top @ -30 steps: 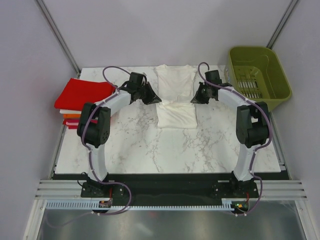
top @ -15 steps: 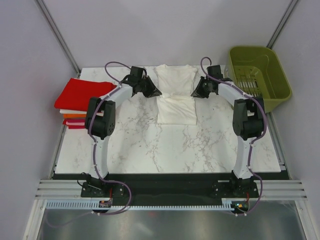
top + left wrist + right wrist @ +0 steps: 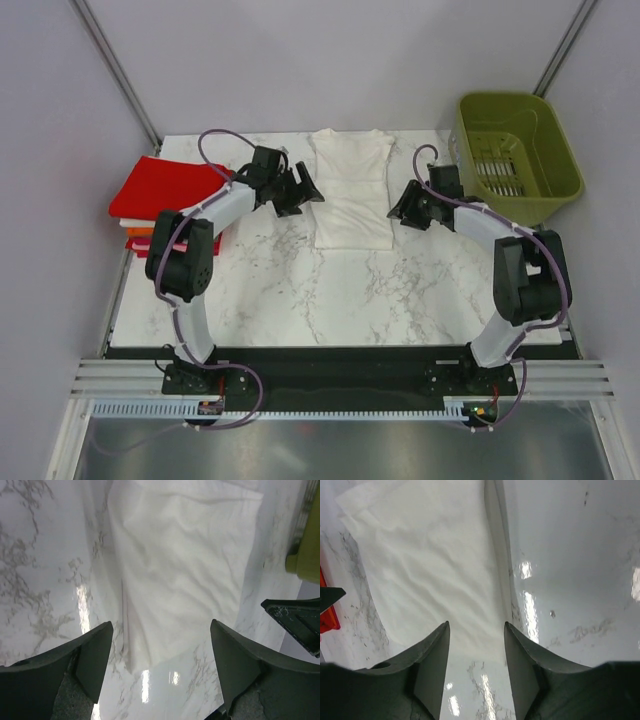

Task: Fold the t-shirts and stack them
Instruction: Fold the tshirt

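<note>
The large plain white cloth t-shirt (image 3: 352, 195) lies flat at the far middle of the white marble-patterned tabletop (image 3: 340, 300). Its long axis runs from the far edge toward the arm bases. The shoulder end points away from the arms and the straight hem points toward them. It shows as a narrow strip, lightly wrinkled.

The left gripper (image 3: 308, 190) hovers just beside the shirt's left edge with its jaws spread wide and nothing between them. The right gripper (image 3: 400, 208) sits just beside the right edge, its jaws parted less widely, also holding nothing.

Well to the left, at the tabletop's edge, is a stack of folded t-shirts (image 3: 150, 215), the red one (image 3: 165, 185) on top and an orange one (image 3: 143, 232) below it. An olive-green plastic basket (image 3: 515, 150) stands off the far right corner.
</note>
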You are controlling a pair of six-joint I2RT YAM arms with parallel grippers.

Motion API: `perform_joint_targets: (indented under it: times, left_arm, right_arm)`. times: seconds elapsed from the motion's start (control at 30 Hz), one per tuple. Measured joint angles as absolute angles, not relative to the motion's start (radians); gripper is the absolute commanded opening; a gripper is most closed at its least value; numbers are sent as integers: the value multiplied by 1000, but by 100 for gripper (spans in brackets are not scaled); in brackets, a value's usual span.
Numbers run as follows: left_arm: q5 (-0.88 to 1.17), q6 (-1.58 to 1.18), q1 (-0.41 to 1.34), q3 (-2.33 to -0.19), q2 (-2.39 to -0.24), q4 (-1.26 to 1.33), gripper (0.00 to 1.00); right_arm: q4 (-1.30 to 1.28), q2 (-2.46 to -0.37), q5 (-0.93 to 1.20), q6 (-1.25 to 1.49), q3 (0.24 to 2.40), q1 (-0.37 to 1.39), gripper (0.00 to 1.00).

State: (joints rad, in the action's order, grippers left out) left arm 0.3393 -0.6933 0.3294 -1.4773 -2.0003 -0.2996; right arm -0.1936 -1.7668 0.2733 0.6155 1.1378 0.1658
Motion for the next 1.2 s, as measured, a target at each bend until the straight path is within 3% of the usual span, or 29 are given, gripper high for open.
perform_joint_targets:
  times: [0.3,0.73,0.8,0.9,1.03,1.2]
  left_arm:
    - [324,-656,414,-1222,-1831,-221,58]
    - [287,-621,430,-1159,-1831,-202,56]
    - [285,-615,435,-1156,-1831,-202,55]
    - [285,-608,446,-1156,-1832,-202,48]
    - [285,-603,457,-1156,-1840,-200,38]
    - [286,-600,459,-1154,-1852,-199,46]
  right_arm:
    - [-147,-1634,261,570,919,215,42]
    - [-148,-1686,196,528,918,267,40]
    - [-148,-1686,186,525,918,271,34]
    - [-147,-1690,182,522,918,273,16]
    - [-148,-1698,182,522,918,273,8]
    - [-147,-1701,184,525,919,273,5]
